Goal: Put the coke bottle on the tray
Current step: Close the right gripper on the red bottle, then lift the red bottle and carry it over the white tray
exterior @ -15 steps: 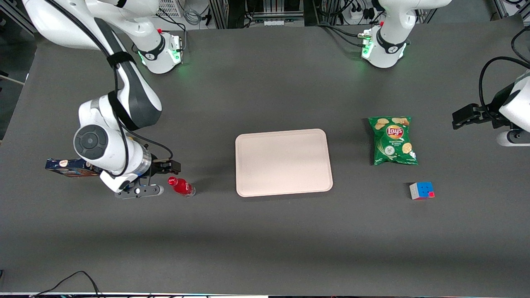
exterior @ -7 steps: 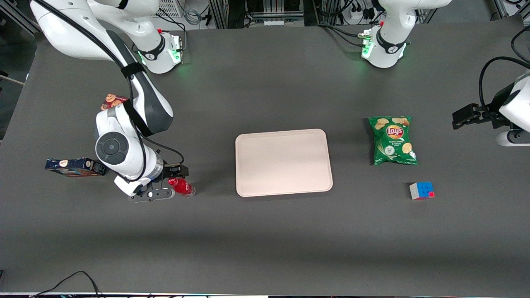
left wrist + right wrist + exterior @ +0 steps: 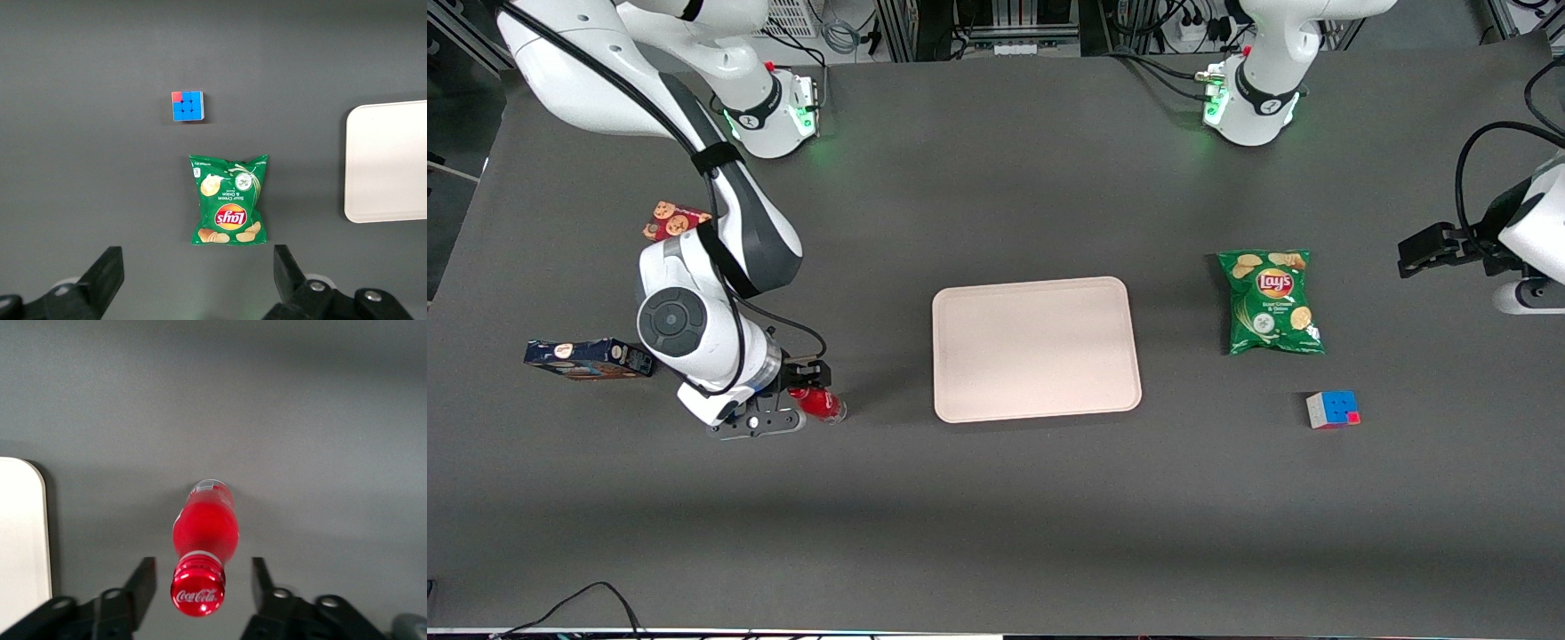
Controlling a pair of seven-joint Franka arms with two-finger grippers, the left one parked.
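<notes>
Fingers (image 3: 143, 577) of the gripper (image 3: 202, 577) spread apart, one on each side of the red cap of the coke bottle (image 3: 203, 543), with a gap between each pad and the cap; nothing grasped. Gripper (image 3: 805, 384) well above the worktop (image 3: 996, 516) toward the working arm's end, right at the bottle's cap end. Coke bottle (image 3: 820, 402) upright on the worktop, red cap uppermost, clear base down on the dark surface, near the tray (image 3: 1036, 348) but apart from it, bare worktop between the two. Tray's rounded corner (image 3: 23, 533) visible from the wrist, pale and flat, nothing lying on it. Toward the parked arm's end and about level with the bottle, a colour cube (image 3: 1332, 410), also seen blue-faced from the parked wrist (image 3: 187, 106). Farther from the front camera than the cube, a green chip bag (image 3: 1271, 301), flat on the worktop (image 3: 229, 199). Beside the working arm's wrist, a dark blue box (image 3: 587, 358); farther again, a small red packet (image 3: 673, 220) partly covered by the arm.
</notes>
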